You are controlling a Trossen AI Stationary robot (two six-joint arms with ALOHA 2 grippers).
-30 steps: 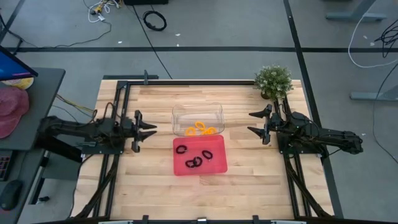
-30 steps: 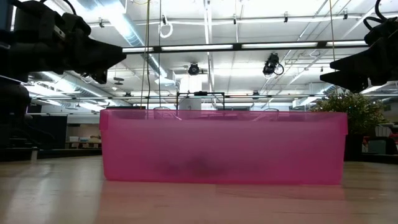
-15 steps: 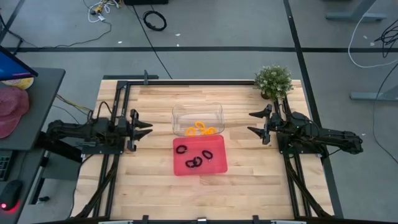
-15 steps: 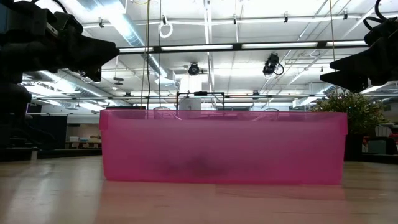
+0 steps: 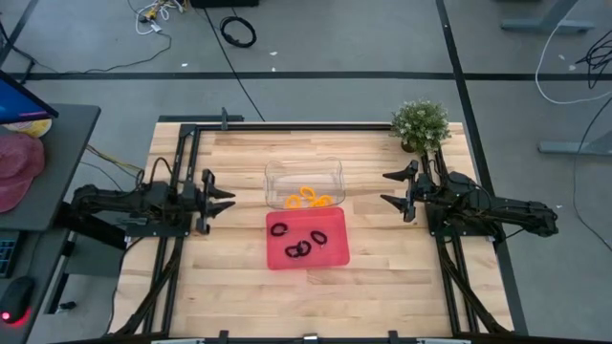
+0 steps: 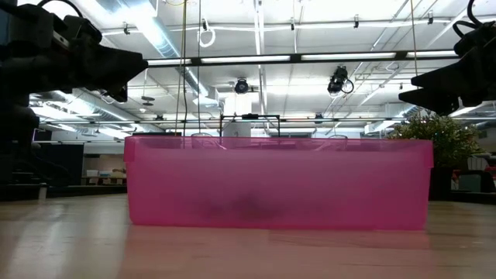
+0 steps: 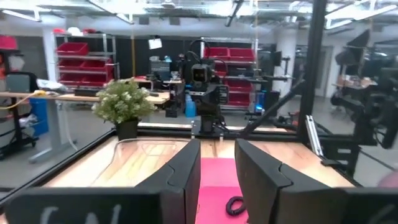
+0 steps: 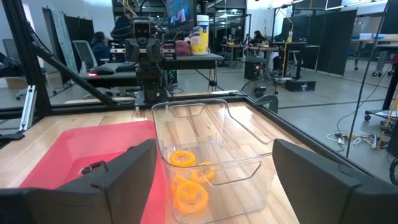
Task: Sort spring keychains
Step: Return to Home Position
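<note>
Several black spring keychains lie in the red tray at the middle of the table. The orange spring keychains lie heaped in the clear bin, which touches the tray's far side. No keychain shows on the bare table.

1. Handling: each keychain is judged light, soft and springy. The coiled cord gives under pressure and can snag a neighbour, notably where 2 black loops overlap. Pinch across 1 side of the cord, not across the whole loop.
2. Orientation: the black loops lie about flat with their openings upward; some orange loops lean tilted on one another. The loops read as short ovals; their long axes are too small to tell.
3. Grippers: the left gripper hangs left of the bin, fingers slightly parted and empty. The right gripper hangs right of the bin, fingers spread wide and empty.
</note>
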